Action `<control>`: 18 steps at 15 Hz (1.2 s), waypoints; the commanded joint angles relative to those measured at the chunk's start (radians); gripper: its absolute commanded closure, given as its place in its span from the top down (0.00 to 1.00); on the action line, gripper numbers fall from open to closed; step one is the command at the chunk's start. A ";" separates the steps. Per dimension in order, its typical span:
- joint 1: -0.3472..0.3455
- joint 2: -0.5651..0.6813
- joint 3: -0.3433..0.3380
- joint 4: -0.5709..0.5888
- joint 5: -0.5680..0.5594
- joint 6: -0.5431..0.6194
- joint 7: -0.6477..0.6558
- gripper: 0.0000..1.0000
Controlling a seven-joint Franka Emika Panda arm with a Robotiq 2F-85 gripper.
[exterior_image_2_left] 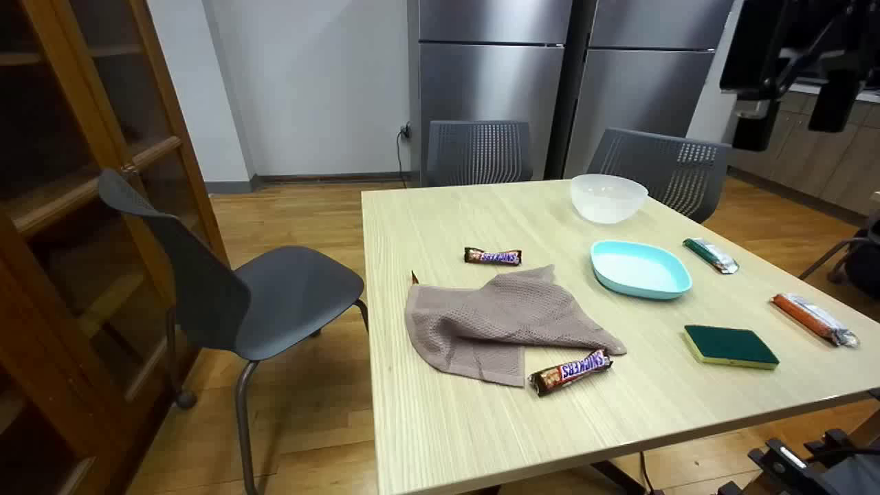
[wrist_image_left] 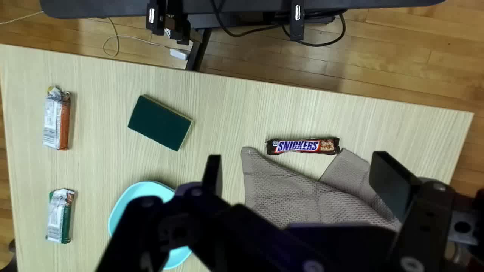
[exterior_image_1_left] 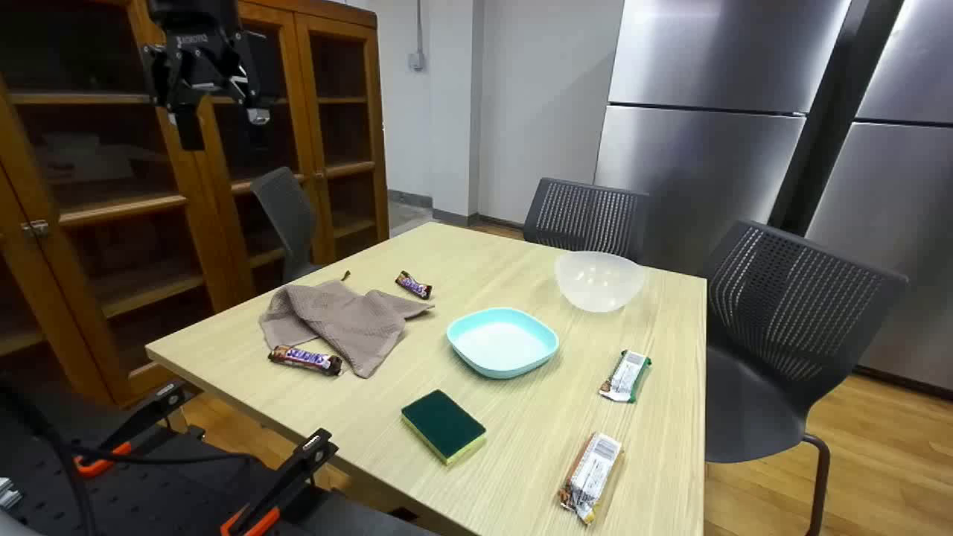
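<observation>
High above the table, my gripper (exterior_image_1_left: 223, 131) stands open with nothing between its fingers, its jaws wide apart. In the wrist view the cloth and a Snickers bar (wrist_image_left: 302, 146) lie below the gripper (wrist_image_left: 300, 169). The crumpled grey-brown cloth (exterior_image_2_left: 509, 320) rests on the table, with that bar along its near edge. A second Snickers bar (exterior_image_2_left: 493, 256) lies on the cloth's far side. A small brown tip (exterior_image_2_left: 414, 278) pokes out by the cloth; the rest of it is hidden. The light blue dish (exterior_image_1_left: 502, 344) sits mid-table, partly covered by the gripper in the wrist view.
A green-and-yellow sponge (exterior_image_1_left: 444, 426) lies near the table edge. Two wrapped bars, green (exterior_image_1_left: 627, 376) and orange (exterior_image_1_left: 592, 473), lie along one side. A translucent white bowl (exterior_image_1_left: 599, 281) stands farther back. Dark chairs (exterior_image_2_left: 479, 152) and a wooden cabinet (exterior_image_1_left: 335, 112) surround the table (exterior_image_2_left: 440, 426).
</observation>
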State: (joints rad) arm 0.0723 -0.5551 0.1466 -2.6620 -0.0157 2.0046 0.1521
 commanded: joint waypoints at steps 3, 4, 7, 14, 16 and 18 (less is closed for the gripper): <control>-0.013 0.058 0.008 0.016 0.058 0.054 0.137 1.00; -0.014 0.095 0.009 0.027 0.085 0.074 0.177 1.00; -0.015 0.197 0.010 0.041 0.146 0.168 0.252 1.00; -0.003 0.507 0.001 0.102 0.245 0.421 0.391 1.00; 0.002 0.593 -0.005 0.119 0.268 0.494 0.442 1.00; 0.015 0.677 -0.010 0.127 0.255 0.597 0.521 1.00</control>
State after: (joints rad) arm 0.0690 -0.0038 0.1445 -2.5807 0.2357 2.4986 0.5657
